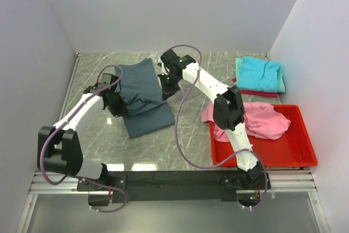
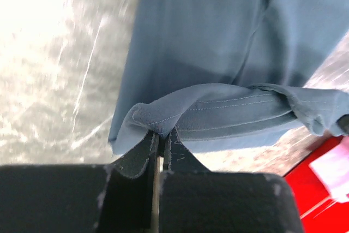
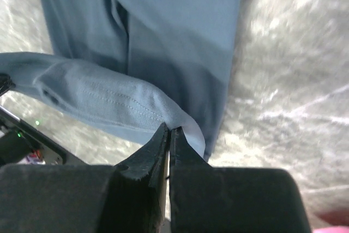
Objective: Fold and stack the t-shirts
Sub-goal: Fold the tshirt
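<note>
Both pinching: left gripper and right gripper each clenched on the slate t-shirt's hem, held above its lower half (flat on the marble table).

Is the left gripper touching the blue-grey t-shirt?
Touching. The left wrist view shows the left gripper shut on a hem fold of the blue-grey t-shirt.

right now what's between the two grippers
A hemmed edge of the slate blue-grey t-shirt spans between them, pinched by the left gripper and the right gripper. The top view shows it; both wrist views show the pinches.
</note>
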`<move>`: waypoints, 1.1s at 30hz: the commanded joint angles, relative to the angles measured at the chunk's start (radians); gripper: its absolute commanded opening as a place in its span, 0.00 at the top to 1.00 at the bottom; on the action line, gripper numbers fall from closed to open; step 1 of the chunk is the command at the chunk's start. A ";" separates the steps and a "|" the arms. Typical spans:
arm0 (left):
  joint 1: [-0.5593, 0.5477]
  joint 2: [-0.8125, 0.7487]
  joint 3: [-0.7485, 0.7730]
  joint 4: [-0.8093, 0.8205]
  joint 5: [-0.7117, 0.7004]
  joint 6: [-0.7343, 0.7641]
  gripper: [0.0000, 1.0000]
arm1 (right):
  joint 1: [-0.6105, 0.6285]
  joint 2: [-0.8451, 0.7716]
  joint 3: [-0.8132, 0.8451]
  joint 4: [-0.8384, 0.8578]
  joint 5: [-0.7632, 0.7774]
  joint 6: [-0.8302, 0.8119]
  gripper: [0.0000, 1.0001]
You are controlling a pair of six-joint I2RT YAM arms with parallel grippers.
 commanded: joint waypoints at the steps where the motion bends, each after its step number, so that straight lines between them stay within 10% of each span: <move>1: 0.026 0.037 0.063 0.025 -0.033 0.072 1.00 | -0.012 0.033 0.056 0.062 -0.002 -0.011 1.00; 33: 0.125 0.269 0.155 0.227 -0.025 0.222 0.99 | -0.019 0.091 0.050 0.303 -0.014 0.071 1.00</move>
